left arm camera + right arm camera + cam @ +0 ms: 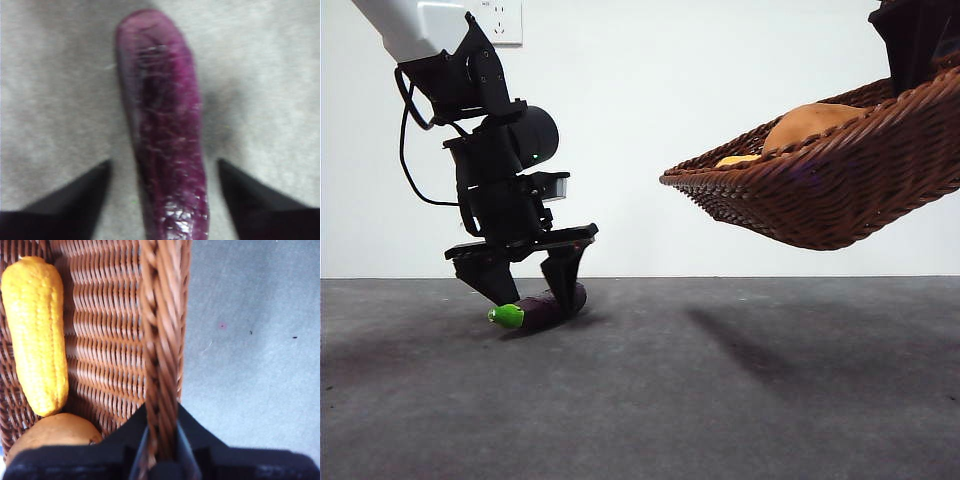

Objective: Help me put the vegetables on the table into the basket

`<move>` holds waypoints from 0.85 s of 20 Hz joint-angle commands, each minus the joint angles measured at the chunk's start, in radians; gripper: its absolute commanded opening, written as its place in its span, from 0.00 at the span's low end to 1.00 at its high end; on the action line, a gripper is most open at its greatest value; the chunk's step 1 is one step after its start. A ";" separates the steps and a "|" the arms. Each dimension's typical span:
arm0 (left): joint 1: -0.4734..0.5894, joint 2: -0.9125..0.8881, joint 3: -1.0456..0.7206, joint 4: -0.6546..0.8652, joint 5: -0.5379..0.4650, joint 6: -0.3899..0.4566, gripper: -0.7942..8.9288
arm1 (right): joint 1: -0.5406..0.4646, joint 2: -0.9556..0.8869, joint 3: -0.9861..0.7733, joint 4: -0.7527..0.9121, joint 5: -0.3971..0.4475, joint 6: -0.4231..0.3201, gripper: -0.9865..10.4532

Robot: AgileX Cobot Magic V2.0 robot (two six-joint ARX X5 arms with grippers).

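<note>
Eggplant (542,308), purple with a green tip, lies on the grey tabletop (720,400) at the lower left of the front view. My left hand (528,290) stands over it, jaws spread to either side of it and not yet closed on it. At upper right, my right hand (161,450) pinches the braided rim of the basket (820,190), which hangs tilted clear of the tabletop. Corn cob (35,335) and potato (810,122) rest inside.

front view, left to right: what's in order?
Left pincer straddling the eggplant on the table → basket held tilted in the air by the right pincer, with corn cob then potato inside.
</note>
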 commanded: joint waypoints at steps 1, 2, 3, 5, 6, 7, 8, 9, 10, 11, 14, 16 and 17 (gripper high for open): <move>-0.010 0.029 -0.016 -0.006 -0.008 0.000 0.07 | 0.001 0.005 0.006 0.005 -0.010 0.004 0.08; -0.011 0.025 -0.015 -0.007 -0.024 0.000 0.07 | 0.001 0.005 0.006 0.005 -0.010 0.004 0.08; -0.011 0.017 -0.014 -0.011 -0.032 0.001 0.07 | 0.001 0.005 0.006 0.005 -0.010 0.004 0.08; -0.007 -0.018 -0.007 -0.026 -0.032 0.000 0.07 | 0.001 0.005 0.006 0.006 -0.010 0.004 0.08; -0.006 -0.049 -0.007 -0.027 -0.031 0.000 0.07 | 0.001 0.005 0.006 0.009 -0.010 0.005 0.08; -0.006 -0.086 -0.006 -0.027 -0.022 0.000 0.07 | 0.001 0.005 0.006 0.015 -0.010 0.005 0.08; -0.006 -0.129 -0.006 -0.031 0.004 -0.007 0.07 | 0.001 0.005 0.006 0.025 -0.010 0.015 0.08; -0.006 -0.176 -0.006 -0.039 0.057 -0.023 0.07 | 0.001 0.005 0.006 0.043 -0.010 0.027 0.08; -0.008 -0.222 -0.006 -0.045 0.131 -0.046 0.07 | 0.001 0.005 0.006 0.061 -0.010 0.042 0.08; -0.012 -0.267 -0.006 -0.052 0.228 -0.066 0.07 | 0.001 0.005 0.006 0.070 -0.011 0.050 0.08; -0.041 -0.384 -0.006 -0.052 0.493 -0.106 0.07 | 0.001 0.005 0.006 0.069 -0.011 0.050 0.08; -0.072 -0.449 -0.006 -0.050 0.557 -0.127 0.07 | 0.002 0.005 0.006 0.066 -0.033 0.050 0.08; -0.089 -0.473 -0.006 -0.045 0.587 -0.127 0.07 | 0.002 0.005 0.006 0.067 -0.072 0.050 0.08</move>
